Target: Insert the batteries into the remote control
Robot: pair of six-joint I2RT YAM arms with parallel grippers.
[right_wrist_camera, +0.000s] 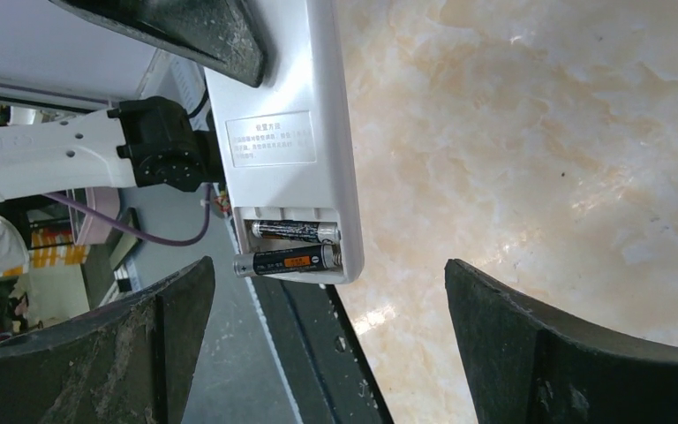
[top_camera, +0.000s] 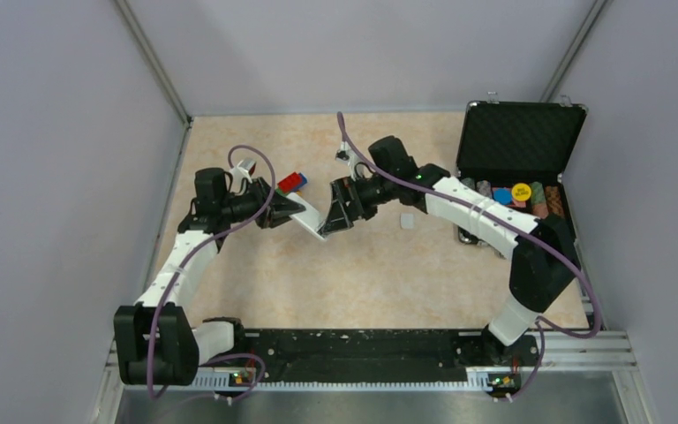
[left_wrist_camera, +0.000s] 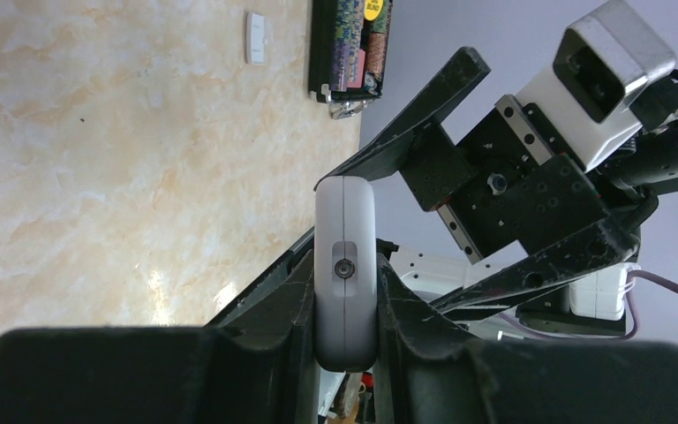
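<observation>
Well, from the near edge both arms reach out to mid-table. The left gripper [top_camera: 291, 210] is clamped on the remote control [left_wrist_camera: 346, 221], holding it by one end, slanted above the table [top_camera: 362, 274]. Facing it, the right gripper [top_camera: 335, 215] stands spread wide and empty, just off the remote's other end. There the back compartment [right_wrist_camera: 293, 243] lies open with the batteries [right_wrist_camera: 288, 261] in it: one seated, the other along the rim, its end poking past the side. Just behind sit toy bricks [top_camera: 291, 182]. To the right lies a small white piece [top_camera: 407, 222], and farther off an open black case [top_camera: 519, 132].
</observation>
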